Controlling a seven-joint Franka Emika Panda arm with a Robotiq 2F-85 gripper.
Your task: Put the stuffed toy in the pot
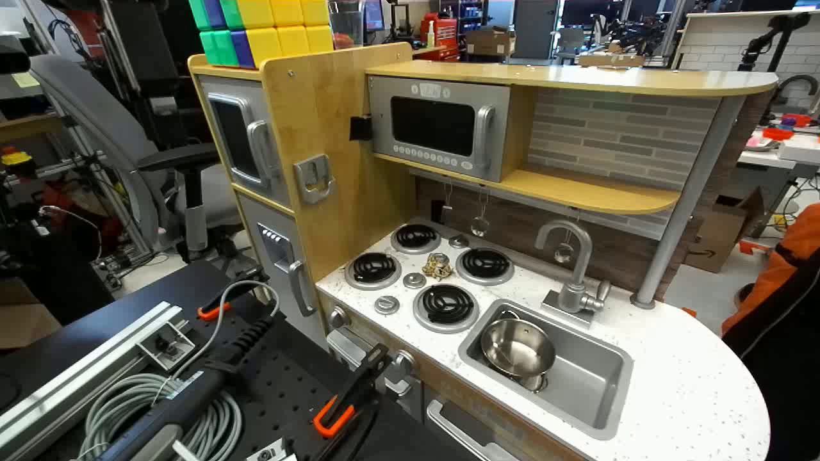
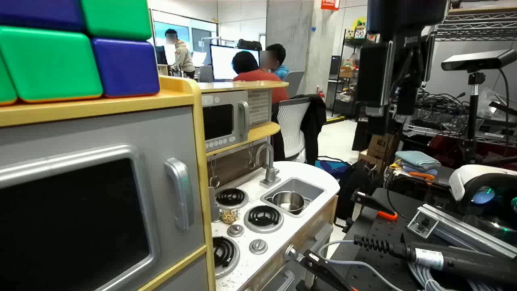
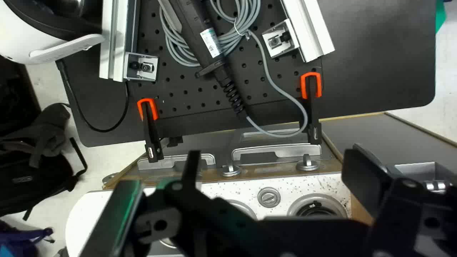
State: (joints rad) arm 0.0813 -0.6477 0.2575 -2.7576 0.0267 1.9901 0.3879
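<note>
Your gripper point(image 3: 241, 182) stands with its fingers point(image 3: 360, 182) spread wide and nothing between them, well above the table point(image 3: 378, 53). I take the step in hand to be the reach for the toy point(image 1: 437, 267); grasp, carry and release are not yet done. The wrist view gives you the table, two orange-tipped clamps point(image 3: 313, 107) along its edge and the front strip of the counter point(image 1: 692, 384), but not the toy, so you probably need to bring the gripper out over the counter before that camera helps.

Past the table you come to the sink point(image 1: 583, 378), with the pot point(image 1: 517, 349) inside it, at the end nearest the burners point(image 1: 445, 307). Its mouth faces up; whether it sits quite level is hard to tell.

Farther in, both exterior views show the toy on the counter among the four burners, near a knob point(image 1: 414, 280); just what it touches there is too small to tell. The next move calls, I judge, for centring the gripper over that gap and coming straight down with a finger on each side of the toy, clear of burners and knob, before you squeeze.

At the back, the faucet point(image 1: 572, 294) rises behind the sink, and the microwave point(image 1: 439, 128) juts out above the rear of the counter. Reaching in too deep could bump it, so come in from the front, and later carry the toy to the pot on a line in front of the faucet.
</note>
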